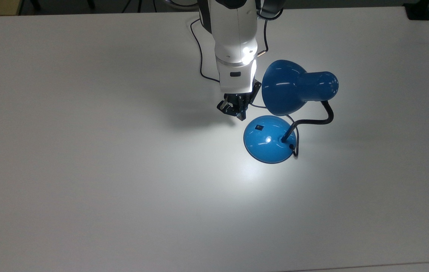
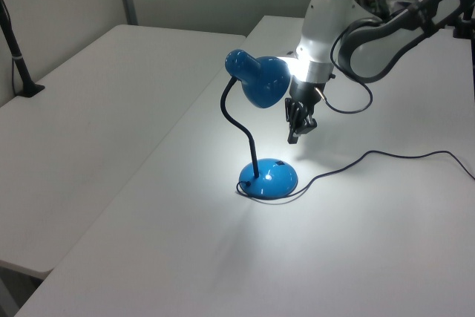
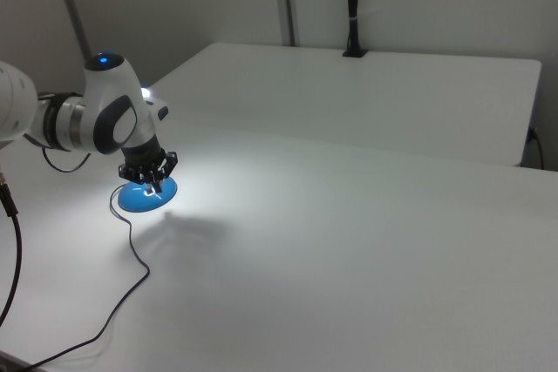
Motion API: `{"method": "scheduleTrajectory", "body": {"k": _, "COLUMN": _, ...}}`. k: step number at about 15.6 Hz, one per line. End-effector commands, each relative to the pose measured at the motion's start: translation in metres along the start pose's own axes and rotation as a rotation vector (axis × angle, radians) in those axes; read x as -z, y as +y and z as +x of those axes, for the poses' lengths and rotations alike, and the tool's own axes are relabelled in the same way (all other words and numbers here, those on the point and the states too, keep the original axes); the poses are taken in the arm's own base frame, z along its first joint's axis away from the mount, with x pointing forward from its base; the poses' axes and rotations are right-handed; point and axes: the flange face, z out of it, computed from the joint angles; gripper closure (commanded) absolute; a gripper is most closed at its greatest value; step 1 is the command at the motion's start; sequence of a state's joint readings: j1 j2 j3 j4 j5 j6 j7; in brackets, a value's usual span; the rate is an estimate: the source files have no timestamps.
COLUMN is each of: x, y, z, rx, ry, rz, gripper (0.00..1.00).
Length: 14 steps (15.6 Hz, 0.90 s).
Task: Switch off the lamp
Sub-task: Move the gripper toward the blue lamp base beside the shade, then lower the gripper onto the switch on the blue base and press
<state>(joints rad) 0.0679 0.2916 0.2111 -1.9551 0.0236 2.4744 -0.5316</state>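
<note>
The lamp (image 1: 286, 92) is a glossy blue desk lamp and it is lit, casting a bright pool on the white table. Its round base (image 1: 269, 141) carries a small black switch (image 1: 260, 127), and a bent black gooseneck (image 1: 318, 121) holds the shade (image 2: 261, 83). My gripper (image 1: 241, 115) hangs tip-down just to the top view's left of the base, beside the shade, with its fingers together and nothing in them. In the left view the gripper (image 2: 294, 136) hovers above the base (image 2: 269, 178). In the right view the gripper (image 3: 155, 185) sits right over the base (image 3: 146, 199).
The lamp's thin dark cord (image 2: 386, 155) (image 1: 199, 56) snakes across the table (image 1: 86, 170) and runs under my arm. A black clamp post (image 2: 18, 64) stands on the neighbouring table. A dark block (image 1: 418, 11) sits at the far right corner in the top view.
</note>
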Motion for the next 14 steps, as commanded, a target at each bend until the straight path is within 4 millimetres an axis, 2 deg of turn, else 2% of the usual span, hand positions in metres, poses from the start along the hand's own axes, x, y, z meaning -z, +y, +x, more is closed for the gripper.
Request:
{"method": "scheduleTrajectory", "body": {"k": 1, "x": -0.016, "y": -0.006, "z": -0.007, "rx": 0.078, "ry": 0.022, "rz": 0.009, "gripper": 1.00}}
{"method": "scheduleTrajectory", "body": {"k": 3, "x": -0.018, "y": -0.014, "z": 0.001, "rx": 0.102, "ry": 0.050, "rz": 0.010, "gripper": 1.00}}
{"method": "scheduleTrajectory", "body": {"k": 8, "x": -0.017, "y": -0.019, "z": 0.005, "rx": 0.108, "ry": 0.062, "rz": 0.011, "gripper": 1.00}}
{"method": "scheduleTrajectory", "body": {"k": 14, "x": -0.029, "y": -0.023, "z": 0.013, "rx": 0.116, "ry": 0.117, "rz": -0.007, "gripper": 1.00}}
